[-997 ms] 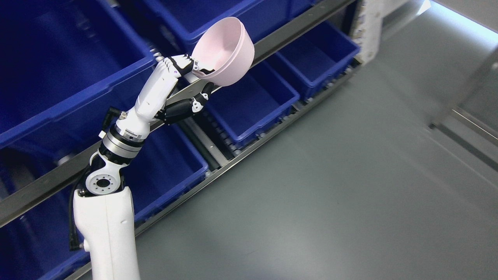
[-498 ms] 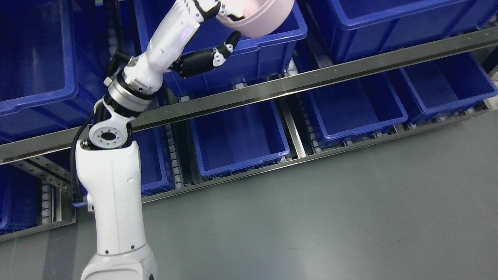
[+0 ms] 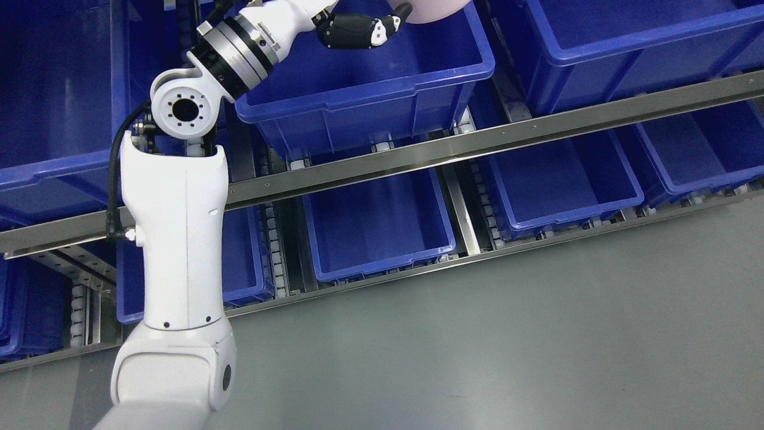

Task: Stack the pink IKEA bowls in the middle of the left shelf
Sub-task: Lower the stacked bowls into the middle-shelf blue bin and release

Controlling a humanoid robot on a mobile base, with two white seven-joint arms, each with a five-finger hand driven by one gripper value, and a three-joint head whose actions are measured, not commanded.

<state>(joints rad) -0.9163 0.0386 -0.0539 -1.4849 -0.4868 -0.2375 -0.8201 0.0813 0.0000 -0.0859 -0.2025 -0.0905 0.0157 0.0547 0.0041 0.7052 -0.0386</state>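
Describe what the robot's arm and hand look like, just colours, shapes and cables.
The left arm has smooth glossy white shells. Its round joint carries a ring of small dark holes, and a banded silver and black wrist collar sits above it. A black cable loops down the outer side. The left hand, mostly cut off at the top edge, shows black fingers with white patches.

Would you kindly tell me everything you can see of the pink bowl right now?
Only a small pale pink sliver of the bowl shows, cut off by the top edge of the head view. What shows is a smooth, matte, curved underside that looks like plastic; its rim and inside are out of frame. It hangs above the open blue bin on the upper shelf level, not resting in it. The black tip of a digit of the left hand presses against its lower left side.
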